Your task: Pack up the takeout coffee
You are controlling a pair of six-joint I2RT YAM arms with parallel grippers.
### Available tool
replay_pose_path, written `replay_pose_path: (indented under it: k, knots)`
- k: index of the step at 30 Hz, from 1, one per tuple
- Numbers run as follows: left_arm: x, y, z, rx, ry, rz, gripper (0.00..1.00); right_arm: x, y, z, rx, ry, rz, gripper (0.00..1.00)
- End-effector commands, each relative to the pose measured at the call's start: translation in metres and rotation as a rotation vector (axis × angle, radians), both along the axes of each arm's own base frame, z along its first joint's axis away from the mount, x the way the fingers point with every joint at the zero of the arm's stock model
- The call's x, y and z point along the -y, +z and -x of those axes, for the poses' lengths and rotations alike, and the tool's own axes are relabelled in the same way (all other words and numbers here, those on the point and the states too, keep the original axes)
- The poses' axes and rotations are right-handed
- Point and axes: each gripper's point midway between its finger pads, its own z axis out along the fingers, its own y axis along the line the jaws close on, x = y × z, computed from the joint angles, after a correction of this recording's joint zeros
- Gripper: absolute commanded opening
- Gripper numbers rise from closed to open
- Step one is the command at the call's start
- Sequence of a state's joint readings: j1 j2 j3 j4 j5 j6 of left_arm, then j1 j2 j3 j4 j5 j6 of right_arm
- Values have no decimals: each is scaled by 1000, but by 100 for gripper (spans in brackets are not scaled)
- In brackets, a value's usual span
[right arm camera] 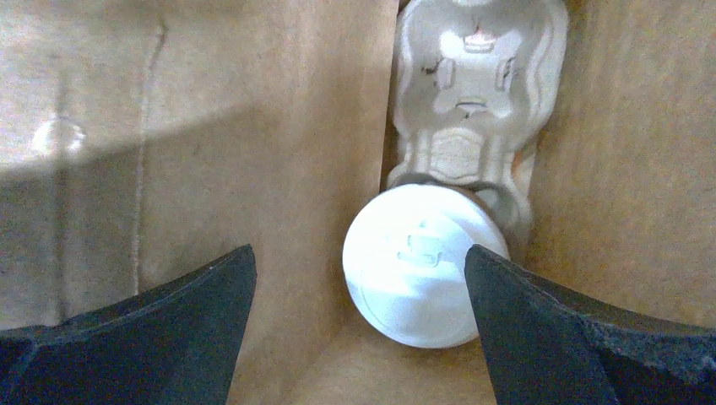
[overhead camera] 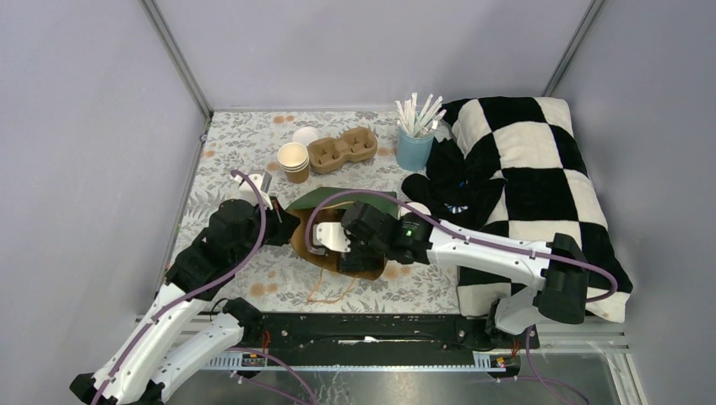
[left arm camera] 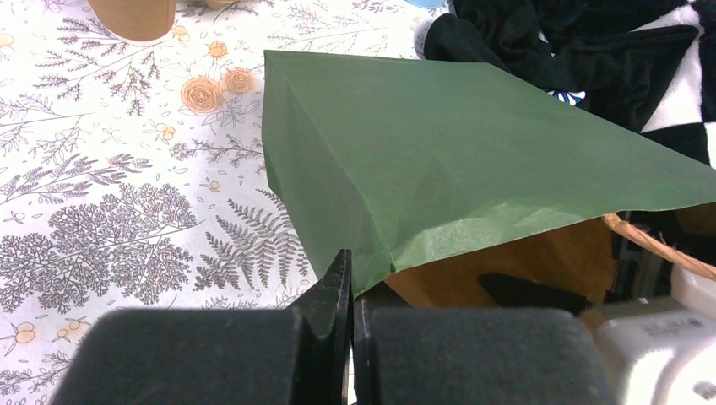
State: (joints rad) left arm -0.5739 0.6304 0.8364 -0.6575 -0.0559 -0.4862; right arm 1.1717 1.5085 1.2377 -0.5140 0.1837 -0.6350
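Left gripper (left arm camera: 350, 283) jaws pressed together (right gripper (right arm camera: 360, 257) gaping).

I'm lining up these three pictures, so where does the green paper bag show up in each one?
Top external: green paper bag lies mid-table, where both arms meet.
Left wrist: fills the centre and right, green side up.
Right wrist: only its brown inside, around a white-lidded cup.
Shared landmark: checked blanket, in top and left wrist views only.

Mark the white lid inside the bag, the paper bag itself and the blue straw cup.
white lid (right arm camera: 422, 266): right wrist view, centre of its top.
paper bag (left arm camera: 473, 152): left wrist view, green outer face.
blue straw cup (overhead camera: 414, 153): top external view, outer wall.
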Motion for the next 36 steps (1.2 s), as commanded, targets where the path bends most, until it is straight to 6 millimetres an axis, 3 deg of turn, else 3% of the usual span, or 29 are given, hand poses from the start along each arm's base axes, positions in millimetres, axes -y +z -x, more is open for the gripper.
replay_pose_path:
  k: [1,9,13,20,25,27,30,31,33,36]
  knots:
    - [0,27,-11,49,44,42,0,-12,21,15,-11,58,-52,100]
    - [6,29,-11,30,23,50,0,-40,24,13,-15,-37,-6,100]
    - [3,24,-11,26,32,34,0,-54,48,22,8,-46,-73,100]
    - [-9,11,-8,6,53,-38,0,-40,135,38,28,-106,-205,100]
    - [-16,14,-9,20,75,-69,0,-27,229,77,-56,-4,-484,100]
    - [-20,14,-10,18,89,-86,0,-18,267,84,-65,1,-628,100]
    - [-24,14,-9,13,102,-102,0,20,319,55,44,-223,-839,100]
    - [-26,15,-8,14,108,-105,0,39,324,38,119,-345,-865,100]
    - [-30,18,-6,19,124,-106,0,76,315,2,236,-555,-823,100]
    - [-36,22,-2,27,141,-102,0,121,265,-54,147,-818,-666,100]
